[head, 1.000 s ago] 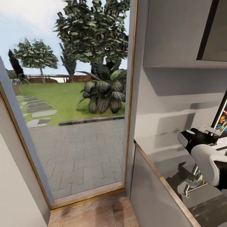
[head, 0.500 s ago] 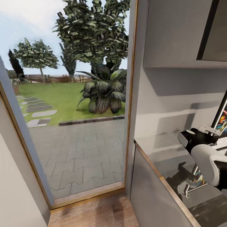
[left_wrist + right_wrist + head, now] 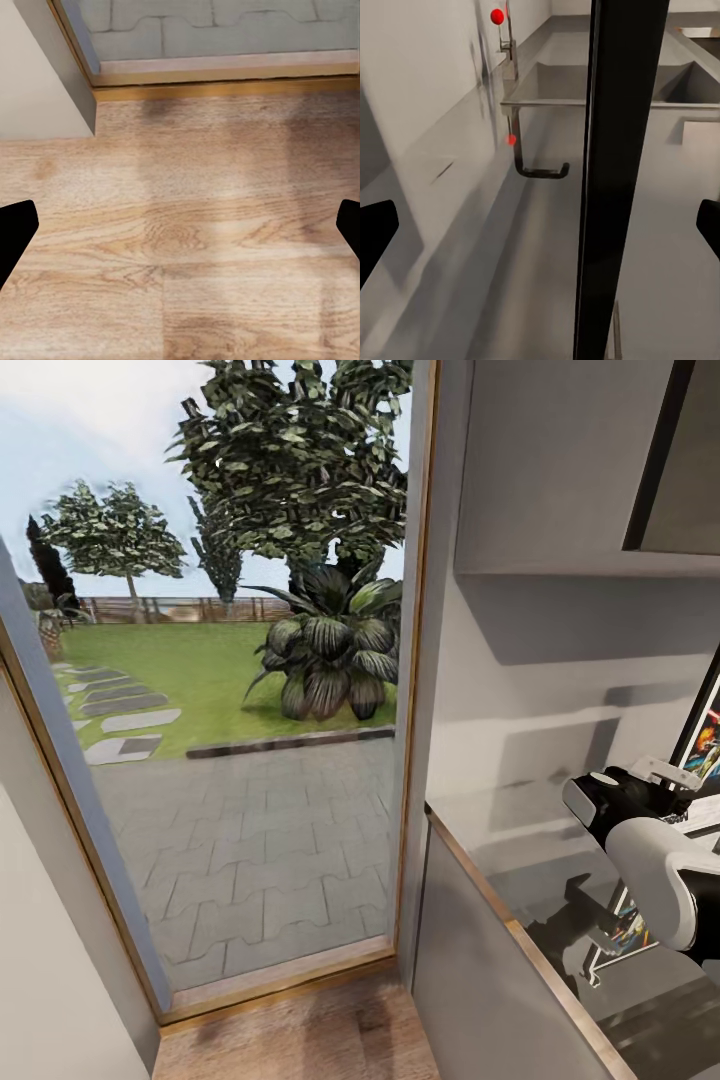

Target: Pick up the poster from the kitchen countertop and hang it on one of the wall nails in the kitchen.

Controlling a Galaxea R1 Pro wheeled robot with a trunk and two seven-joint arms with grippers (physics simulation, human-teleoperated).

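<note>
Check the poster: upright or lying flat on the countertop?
Upright. In the right wrist view the poster's black frame edge rises as a tall bar from the countertop; the head view shows its colourful face standing too.

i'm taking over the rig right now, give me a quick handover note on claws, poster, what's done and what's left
Right claw: open, fingers wide apart, the poster's black edge standing between them, not yet clamped.
Left claw: open, holding nothing, pointed at the wood floor.
The poster stands on the kitchen countertop at the far right of the head view, beyond the right arm. The sink lies further along.
Done: right arm brought up to the poster.
Left: close on it, lift, find a wall nail, hang.
</note>
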